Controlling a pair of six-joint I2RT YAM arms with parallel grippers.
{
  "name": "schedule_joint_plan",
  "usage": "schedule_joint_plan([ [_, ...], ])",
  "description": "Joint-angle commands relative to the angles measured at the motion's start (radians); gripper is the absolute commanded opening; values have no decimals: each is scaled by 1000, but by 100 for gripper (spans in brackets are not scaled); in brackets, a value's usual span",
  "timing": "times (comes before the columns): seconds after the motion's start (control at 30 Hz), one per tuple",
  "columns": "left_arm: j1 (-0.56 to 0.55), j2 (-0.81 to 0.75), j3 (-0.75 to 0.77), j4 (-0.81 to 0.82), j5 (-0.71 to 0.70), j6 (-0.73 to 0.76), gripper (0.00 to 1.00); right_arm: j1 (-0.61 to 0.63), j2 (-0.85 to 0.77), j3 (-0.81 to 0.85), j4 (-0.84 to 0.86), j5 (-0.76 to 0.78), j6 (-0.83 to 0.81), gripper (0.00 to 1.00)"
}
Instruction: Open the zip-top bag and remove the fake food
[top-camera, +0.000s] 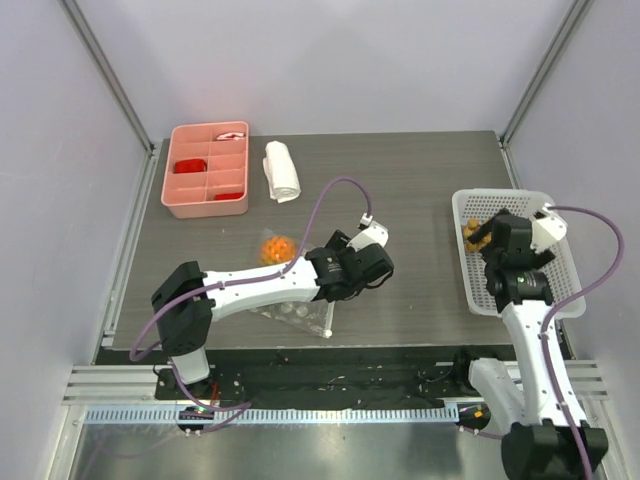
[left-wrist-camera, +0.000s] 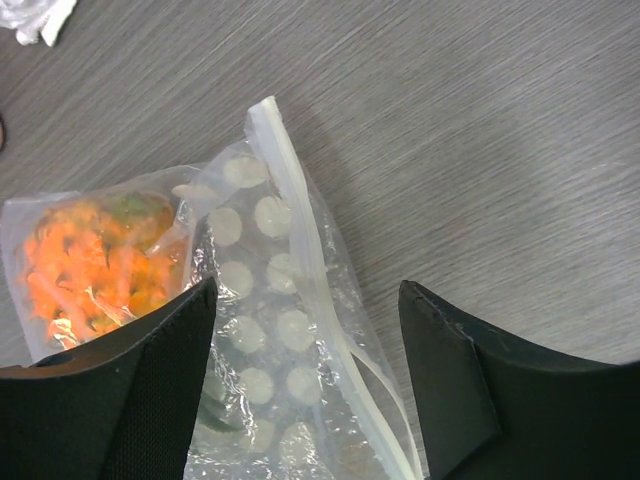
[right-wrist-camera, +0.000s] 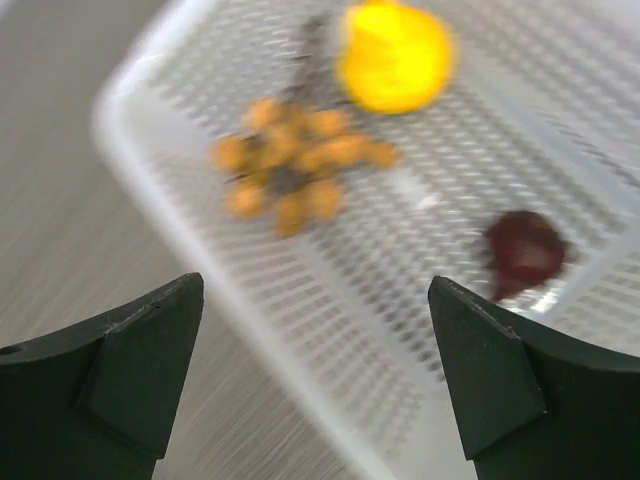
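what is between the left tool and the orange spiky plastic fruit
Only the wall of the clear crinkly zip-top bag: the orange spiky plastic fruit lies inside it. The open left tool hangs over the bag, with nothing else visible between.

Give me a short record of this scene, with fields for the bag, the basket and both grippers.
zip-top bag: on the table, holds orange spiky fruit and pale round pieces
white basket: holds yellow fruit, cluster of orange-brown balls, dark red piece
left gripper: open, over the bag
right gripper: open, over the basket
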Motion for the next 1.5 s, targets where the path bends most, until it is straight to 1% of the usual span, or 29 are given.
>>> schedule_joint_plan([
  [0.0,-2,32,30,7,-78,15,70,226,-94,90,-1,-143,-48,100],
  [0.03,-2,43,38,1,-81,18,66,301,-112,64,44,-209,-37,100],
  [0.07,-2,52,44,-5,-94,15,59,337,-149,46,66,-311,-25,100],
  [0.17,-1,77,52,-20,-107,11,47,427,-146,-23,149,-459,0,100],
  [0.23,-1,82,44,-22,-113,11,41,470,-103,-40,157,-470,-9,100],
  [0.27,1,82,41,-25,-119,6,33,507,-83,-46,161,-467,-17,100],
  [0.3,1,79,38,-28,-131,4,28,525,-43,-52,175,-476,-17,100],
  [0.33,2,74,35,-29,-139,4,21,542,-25,-61,219,-519,-11,100],
  [0.37,5,54,27,-39,-147,1,8,558,-2,-89,251,-545,17,100],
  [0.4,7,43,26,-43,-162,-5,2,590,36,-103,285,-568,38,100],
  [0.43,10,23,21,-51,-165,-9,0,608,55,-136,358,-590,63,100],
  [0.5,22,-52,-2,-45,-156,-12,0,662,80,-172,434,-595,112,100],
  [0.53,28,-81,-11,-39,-135,-12,0,682,105,-198,506,-596,123,100],
  [0.6,56,-167,-49,-14,-87,-17,0,738,141,-206,564,-593,147,99],
  [0.63,64,-194,-60,-10,-49,-28,0,756,181,-212,644,-604,158,97],
  [0.7,81,-277,-105,21,-17,-34,0,783,236,-215,719,-621,202,90],
  [0.73,91,-305,-120,30,-3,-41,0,800,289,-213,791,-634,216,85],
  [0.77,94,-326,-131,36,5,-43,0,815,311,-207,825,-654,228,76],
  [0.83,99,-375,-155,53,11,-39,0,858,351,-191,914,-658,276,74],
  [0.87,99,-383,-157,55,16,-43,0,874,383,-180,939,-659,282,64],
  [0.97,102,-394,-159,37,14,-49,0,926,420,-112,936,-629,287,46],
  [1.03,105,-397,-160,35,14,-49,0,949,429,-76,918,-618,301,42],
  [1.07,107,-399,-162,37,16,-49,0,970,432,-65,914,-612,299,34],
  [1.13,114,-403,-163,40,16,-51,0,993,414,-28,827,-554,272,32],
  [1.2,122,-408,-166,46,31,-51,0,1010,388,-22,793,-511,267,32],
  [1.27,133,-417,-172,53,43,-57,0,1015,383,-16,776,-501,267,32],
  [1.37,137,-432,-183,66,50,-68,0,1012,435,-6,815,-535,307,32],
  [1.4,137,-438,-186,72,54,-75,0,1016,484,9,851,-573,313,32],
  [1.47,139,-457,-195,83,57,-84,0,1032,535,30,882,-575,313,32],
])
